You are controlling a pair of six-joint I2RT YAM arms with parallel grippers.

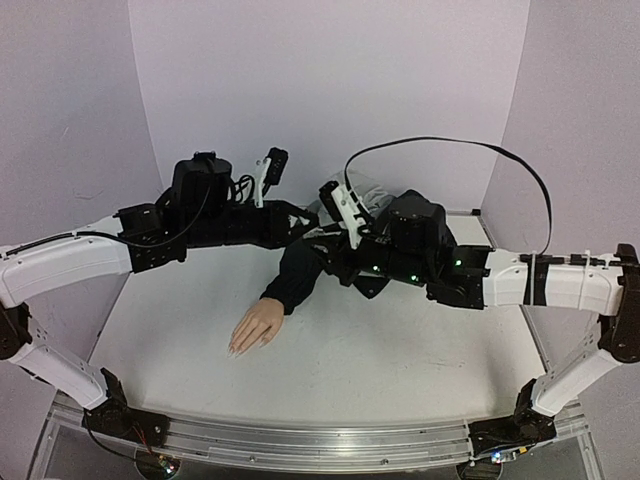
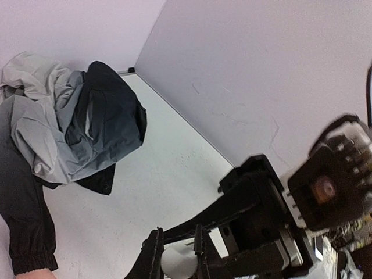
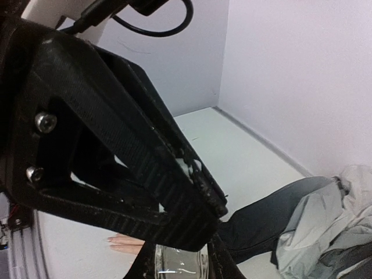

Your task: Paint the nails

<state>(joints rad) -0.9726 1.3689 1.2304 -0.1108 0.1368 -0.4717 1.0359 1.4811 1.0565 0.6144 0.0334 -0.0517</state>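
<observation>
The flesh-coloured mannequin hand (image 1: 256, 327) lies palm down on the white table, its dark sleeve (image 1: 298, 272) running back under both grippers. Its nails (image 1: 235, 350) are tiny and pale at the fingertips; the fingers also show in the right wrist view (image 3: 123, 243). My left gripper (image 1: 308, 226) and right gripper (image 1: 332, 246) meet tip to tip above the sleeve. In the left wrist view my left gripper (image 2: 177, 249) is shut on a round white cap (image 2: 178, 263). In the right wrist view my right gripper (image 3: 181, 264) is shut on a small clear bottle (image 3: 179, 266). The bottle partly shows in the top view.
A crumpled grey and black garment (image 2: 70, 128) lies at the back of the table behind the sleeve, also in the right wrist view (image 3: 325, 226). Lilac walls (image 1: 330, 80) close in the back and sides. A black cable (image 1: 470, 145) arcs over the right arm.
</observation>
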